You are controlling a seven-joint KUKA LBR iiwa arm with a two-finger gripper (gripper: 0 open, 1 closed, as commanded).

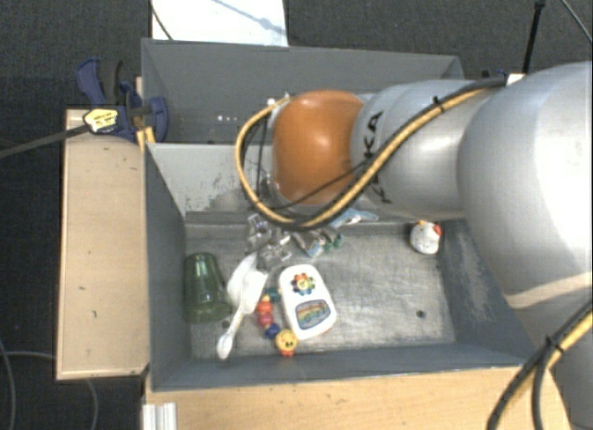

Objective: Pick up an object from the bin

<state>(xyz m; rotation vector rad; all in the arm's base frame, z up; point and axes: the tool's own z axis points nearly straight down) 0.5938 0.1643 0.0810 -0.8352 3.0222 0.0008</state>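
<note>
My gripper (270, 241) hangs low in the bin's back middle, just under the arm's orange cover. Directly below it lies a white plastic spoon-like scoop (243, 289), its handle running down to the left. Right of the scoop lies a white toy phone (307, 302) with a flower and a rainbow panel on its face. The gripper's metal tip stands just above the scoop's wide end and the phone's top edge. Whether it touches either is not visible.
A green translucent cup (202, 285) lies on its side at the bin's left. Coloured beads (268, 313) and a yellow ball (286, 342) sit at the front beside the phone. A small white and red figure (425, 236) lies at the back right. The arm covers the bin's upper right.
</note>
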